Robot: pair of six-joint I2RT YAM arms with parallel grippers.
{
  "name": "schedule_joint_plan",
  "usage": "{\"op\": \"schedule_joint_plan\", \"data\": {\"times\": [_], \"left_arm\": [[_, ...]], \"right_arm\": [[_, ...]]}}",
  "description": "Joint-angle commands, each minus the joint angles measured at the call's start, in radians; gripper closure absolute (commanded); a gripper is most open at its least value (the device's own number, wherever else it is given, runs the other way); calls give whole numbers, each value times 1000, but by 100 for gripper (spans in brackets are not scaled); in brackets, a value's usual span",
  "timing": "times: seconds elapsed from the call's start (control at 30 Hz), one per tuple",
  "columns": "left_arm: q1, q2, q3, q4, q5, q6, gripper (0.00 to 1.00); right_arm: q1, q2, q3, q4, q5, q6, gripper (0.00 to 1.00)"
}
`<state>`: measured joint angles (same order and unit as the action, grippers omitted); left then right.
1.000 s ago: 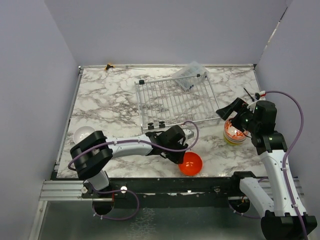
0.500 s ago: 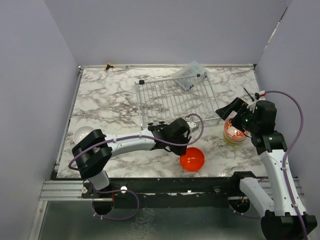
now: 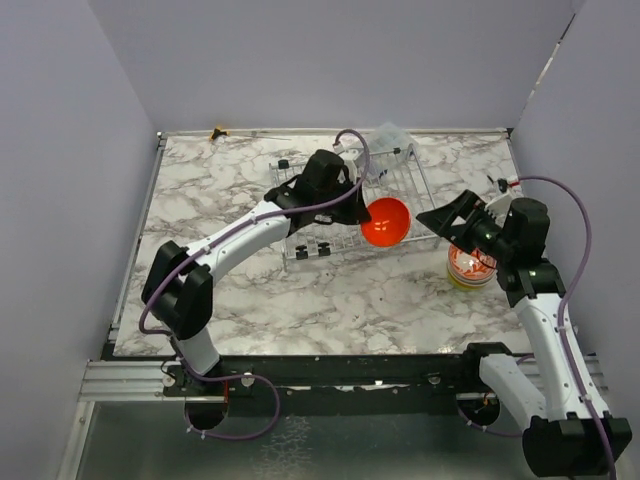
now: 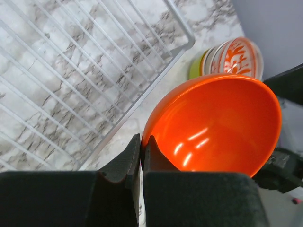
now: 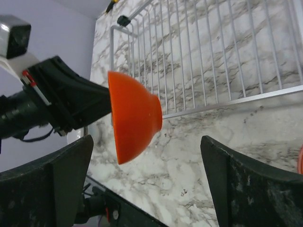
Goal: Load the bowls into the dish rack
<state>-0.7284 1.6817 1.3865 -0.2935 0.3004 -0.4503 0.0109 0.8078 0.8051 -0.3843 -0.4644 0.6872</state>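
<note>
The left gripper (image 4: pixel 142 144) pinches the rim of an orange bowl (image 4: pixel 215 125) held roughly upright over the dish rack's (image 4: pixel 71 71) near-right corner, base pointing down; the right gripper (image 3: pixel 452 214) gapes empty beside the rack.

Lab cell: plain walls (image 3: pixel 330 60), marble tabletop (image 3: pixel 220 200)

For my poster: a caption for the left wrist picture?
Left gripper pinching an orange bowl near the dish rack edge.
</note>
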Motion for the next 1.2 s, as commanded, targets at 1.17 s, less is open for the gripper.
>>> {"op": "schedule_joint_plan", "data": {"times": [1.17], "left_arm": [[92, 302, 263, 157, 354, -392, 100]], "right_arm": [[-6, 309, -34, 426, -187, 206, 29]]}}
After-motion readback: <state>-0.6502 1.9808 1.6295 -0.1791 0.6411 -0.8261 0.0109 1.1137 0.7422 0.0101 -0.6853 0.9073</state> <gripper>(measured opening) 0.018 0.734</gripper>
